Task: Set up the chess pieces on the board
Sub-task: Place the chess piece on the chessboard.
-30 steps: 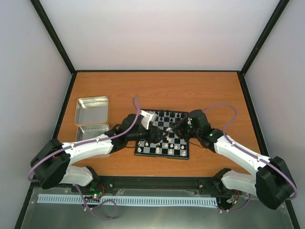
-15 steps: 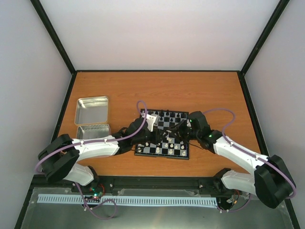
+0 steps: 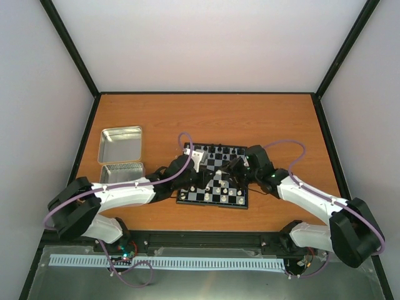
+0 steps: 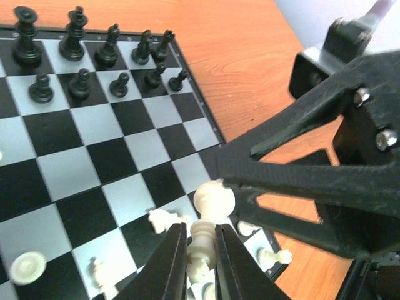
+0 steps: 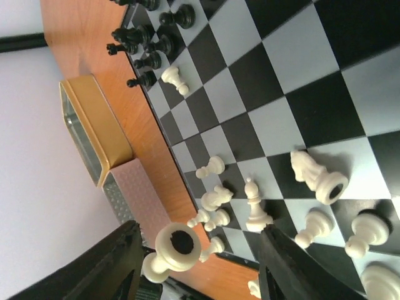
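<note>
Pinching a tiny cream-white chess piece with a round head [image 4: 214, 199] by its thin neck, up in the air over the near side of the small square chessboard with black and pale grey squares [image 4: 62, 172]. Doing the pinching: the left gripper [image 4: 200, 232], its two black fingers [image 4: 169, 262] pressing tight on both sides of the piece. Holding the piece with its base turned towards the right gripper. Hanging right beside it: the right gripper [image 5: 197, 240], fingers spread wide apart, one on each side of that same piece and gripping nothing. Poking one long black finger [image 4: 294, 184] of the right gripper in close by the round base; touching or not, cannot tell.

Standing in two rows along the far edge of the board: the black chess pieces [image 4: 81, 50]. Crowding the near rows: more cream-white chess pieces [image 5: 250, 206], some standing, and a horse-shaped one [image 5: 315, 175] lying on its side with its hollow bottom showing. Standing alone close to the black rows: one cream-white pawn [image 5: 175, 80].

Resting the board flat on the orange-brown wooden table [image 3: 250, 119], about in the middle from side to side, nearer the arms than the back wall. Sitting well off to the left of the board: a shiny rectangular metal tray [image 3: 119, 145] and, just in front of it, a second flat metal piece with a bumpy surface [image 3: 122, 172].
</note>
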### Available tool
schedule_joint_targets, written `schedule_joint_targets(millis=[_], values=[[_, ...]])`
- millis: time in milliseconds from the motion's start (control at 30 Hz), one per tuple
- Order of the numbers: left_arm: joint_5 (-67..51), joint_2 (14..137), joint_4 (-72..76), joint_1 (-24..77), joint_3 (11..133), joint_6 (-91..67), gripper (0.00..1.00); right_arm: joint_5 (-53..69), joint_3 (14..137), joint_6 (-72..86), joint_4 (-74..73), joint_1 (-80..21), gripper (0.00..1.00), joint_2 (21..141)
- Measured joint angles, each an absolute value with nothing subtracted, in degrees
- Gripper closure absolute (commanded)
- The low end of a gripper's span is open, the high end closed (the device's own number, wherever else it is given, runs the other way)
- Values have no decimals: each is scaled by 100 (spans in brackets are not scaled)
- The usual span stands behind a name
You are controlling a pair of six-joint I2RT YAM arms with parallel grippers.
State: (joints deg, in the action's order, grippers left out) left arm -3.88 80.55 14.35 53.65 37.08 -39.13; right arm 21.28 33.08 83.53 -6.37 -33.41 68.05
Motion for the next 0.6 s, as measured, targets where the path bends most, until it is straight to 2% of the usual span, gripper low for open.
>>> schedule_joint_targets(millis=[167, 400, 600], values=[[-242, 7640, 237, 5365, 3946, -3649, 96, 1892, 3601, 7699, -972, -3339, 38, 6829], [-193, 7135, -2093, 5365, 4633, -3363, 94, 1245, 3868, 6814, -1603, -3339, 38, 6556], [-228, 7282, -3662, 5365, 5151, -3343, 94, 580, 4025, 6340, -2119, -3339, 38, 6370]])
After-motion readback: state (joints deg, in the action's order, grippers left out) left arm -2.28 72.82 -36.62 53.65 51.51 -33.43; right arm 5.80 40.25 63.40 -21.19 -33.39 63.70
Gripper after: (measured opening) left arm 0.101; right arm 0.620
